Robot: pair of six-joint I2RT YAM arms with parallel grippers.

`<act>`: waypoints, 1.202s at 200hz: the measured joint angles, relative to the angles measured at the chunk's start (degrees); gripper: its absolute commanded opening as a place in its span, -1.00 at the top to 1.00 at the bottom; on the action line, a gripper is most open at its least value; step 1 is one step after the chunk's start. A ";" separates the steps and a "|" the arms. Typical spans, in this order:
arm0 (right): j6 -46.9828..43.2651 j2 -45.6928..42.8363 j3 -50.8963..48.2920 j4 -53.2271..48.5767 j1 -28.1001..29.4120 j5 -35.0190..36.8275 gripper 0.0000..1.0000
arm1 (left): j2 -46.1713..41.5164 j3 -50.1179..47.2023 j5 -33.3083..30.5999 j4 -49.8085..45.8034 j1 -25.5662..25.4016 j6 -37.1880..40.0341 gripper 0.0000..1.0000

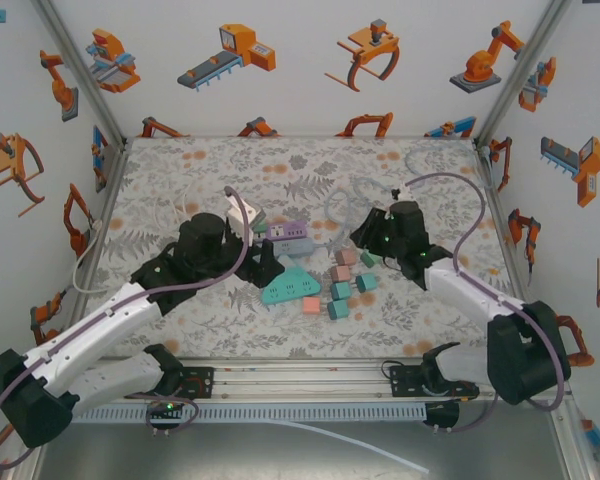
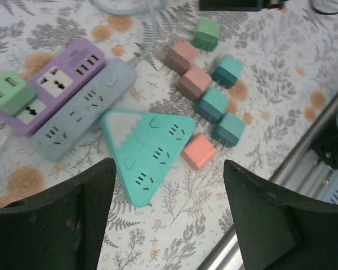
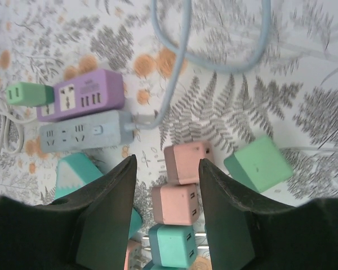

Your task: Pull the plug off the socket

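Note:
A light green plug [image 2: 11, 90] sits in the end of the purple socket strip [image 2: 62, 76], which lies against a grey-blue strip [image 2: 81, 112]. From the right wrist, the same plug [image 3: 28, 93] is at the far left of the purple socket strip [image 3: 87, 93]. From above, the plug [image 1: 263, 229] lies just past my left gripper [image 1: 267, 264]. My left gripper [image 2: 169, 169] hangs open over the tip of a teal triangular socket [image 2: 149, 149], holding nothing. My right gripper [image 3: 167, 163] is open above loose pink cubes [image 3: 187, 163], with nothing between its fingers.
Several loose pink, teal and green plug cubes [image 2: 212, 104] lie right of the teal socket. One green cube [image 3: 258, 163] lies tilted beside my right finger. A pale blue cable [image 3: 174, 62] loops behind the strips. The metal front rail [image 1: 300, 380] is near.

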 measured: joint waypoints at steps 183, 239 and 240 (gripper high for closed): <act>-75.49 25.73 36.22 -7.13 11.93 -33.18 -0.38 | 6.86 -7.98 -15.28 8.55 22.64 -24.22 -0.25; -85.53 42.05 52.52 -18.23 15.43 -34.38 -0.40 | 20.41 -2.99 -9.62 8.63 26.47 -29.35 -0.18; -85.57 42.21 52.63 -18.32 15.47 -34.36 -0.40 | 20.70 -2.93 -9.51 8.66 26.47 -29.40 -0.18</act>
